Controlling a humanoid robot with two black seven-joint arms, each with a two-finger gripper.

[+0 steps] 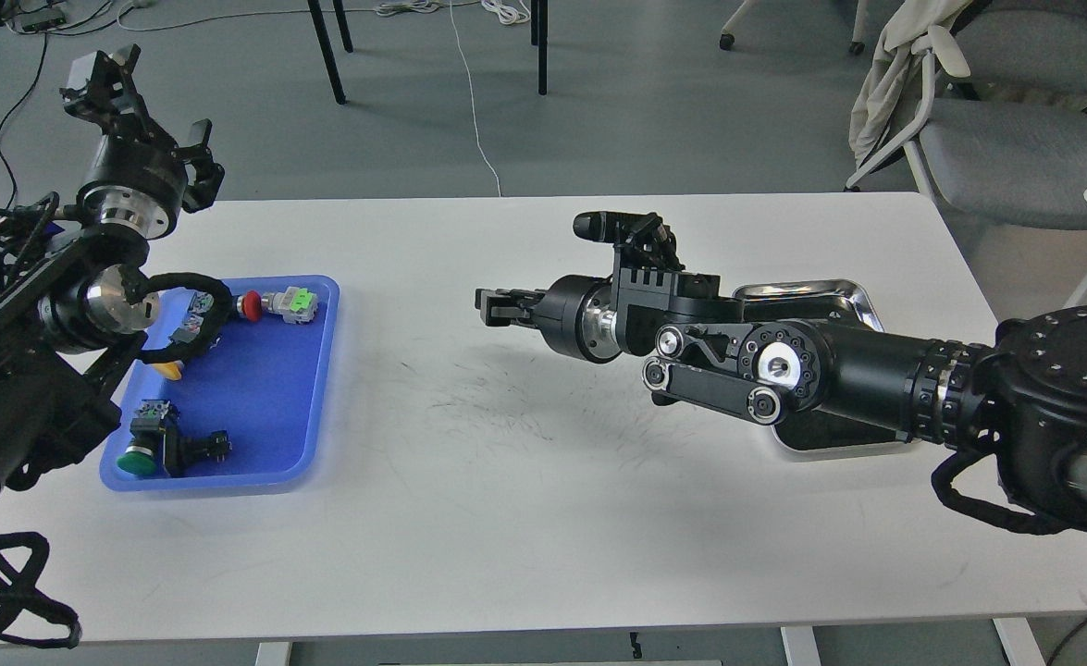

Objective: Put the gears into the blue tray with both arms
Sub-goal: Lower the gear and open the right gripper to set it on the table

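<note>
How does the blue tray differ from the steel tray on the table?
The blue tray is matte blue plastic; the steel tray is shiny metal. The blue tray lies at the table's left side, the steel tray at the right. The blue tray is mostly in view and holds push-button switches, such as the red one and the green one; the steel tray is largely hidden behind the right arm. Both are rectangular with rounded corners.

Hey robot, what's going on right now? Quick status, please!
Left gripper raised past the table's far-left corner, fingers apart, empty. Right gripper low over mid-table, state unclear. Rectangular blue plastic tray holds coloured push-button switches; no gears visible. Path to tray unobstructed.
</note>
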